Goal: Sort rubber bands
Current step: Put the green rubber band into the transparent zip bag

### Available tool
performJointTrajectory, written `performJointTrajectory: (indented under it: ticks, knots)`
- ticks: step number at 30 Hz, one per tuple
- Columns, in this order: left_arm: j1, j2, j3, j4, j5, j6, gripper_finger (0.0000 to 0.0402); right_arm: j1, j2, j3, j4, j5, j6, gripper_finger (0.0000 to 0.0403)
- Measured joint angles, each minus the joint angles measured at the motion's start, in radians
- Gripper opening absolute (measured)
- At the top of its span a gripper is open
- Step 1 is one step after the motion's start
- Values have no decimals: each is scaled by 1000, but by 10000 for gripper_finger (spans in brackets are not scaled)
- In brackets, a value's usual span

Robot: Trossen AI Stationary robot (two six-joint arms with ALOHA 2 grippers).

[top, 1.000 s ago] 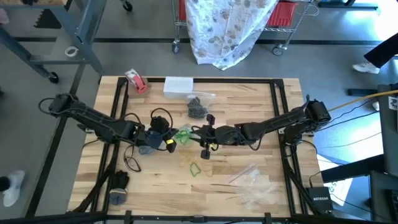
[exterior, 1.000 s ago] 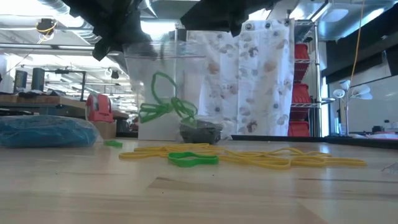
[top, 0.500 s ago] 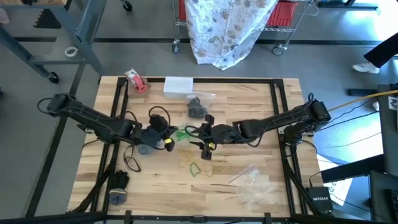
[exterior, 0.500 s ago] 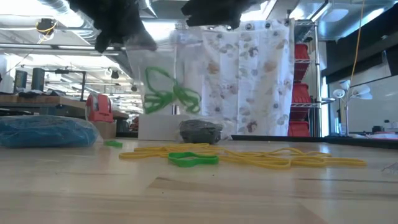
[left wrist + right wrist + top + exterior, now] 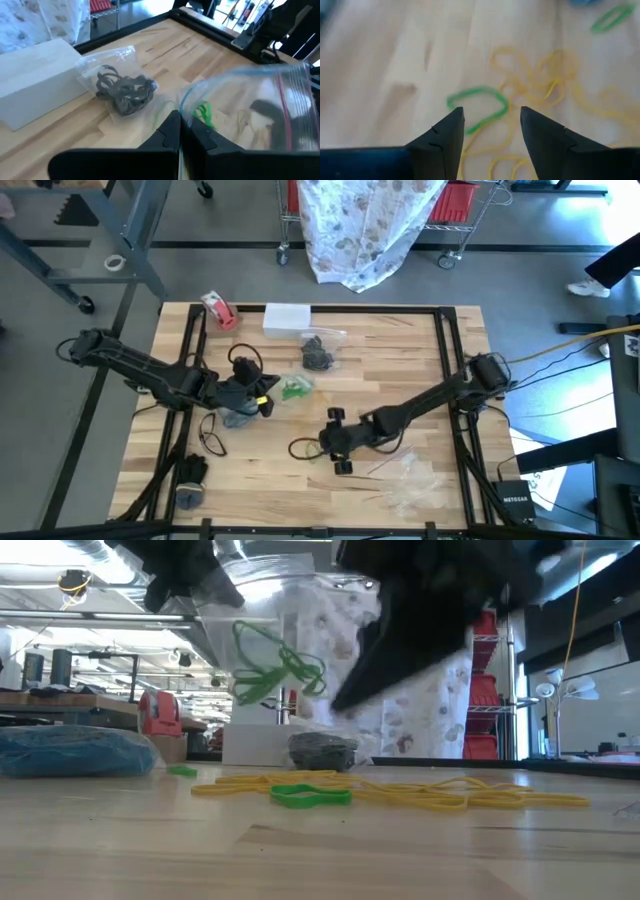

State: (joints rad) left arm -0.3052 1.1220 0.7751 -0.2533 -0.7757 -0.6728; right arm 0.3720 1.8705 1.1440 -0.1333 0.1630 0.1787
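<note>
**Right arm swings down to the loose bands while the left holds the bag aloft**

Since a second ago the right gripper point(image 5: 338, 448) has left the middle of the table and come toward the near edge; its fingers point(image 5: 445, 137) now stand apart, empty, above a green rubber band point(image 5: 479, 104) lying among the tan-yellow rubber bands point(image 5: 400, 792). Bare wood lies open between this pile and the near edge of the table point(image 5: 260, 480); a crumpled clear bag point(image 5: 412, 480) sits near the right front corner. Farther in, the left gripper point(image 5: 262, 398) is clenched on the rim of a clear zip bag point(image 5: 245, 112) held off the wood, with green bands point(image 5: 270, 675) inside it. Beyond, a bag of black bands point(image 5: 319, 352) lies flat just in front of a white box point(image 5: 287, 317); the tape roll point(image 5: 218, 310) sits by the far left edge.
</note>
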Motion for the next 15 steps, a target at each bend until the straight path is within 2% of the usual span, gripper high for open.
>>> performJointTrajectory:
  ticks: [5, 8, 12, 15]
  knots:
    - [0, 4, 0, 8, 1, -7, 0, -19, 113, 3, 120, -7, 3, 185]
    - [0, 4, 0, 5, 1, -9, 0, -51, 159, 3, 170, -55, 48, 185]
    - [-3, 4, 0, -1, 1, -11, 0, -68, 185, 6, 154, -61, 91, 184]
    - [-3, 4, 0, -1, 2, -9, 0, -65, 191, 7, 149, -51, 90, 163]
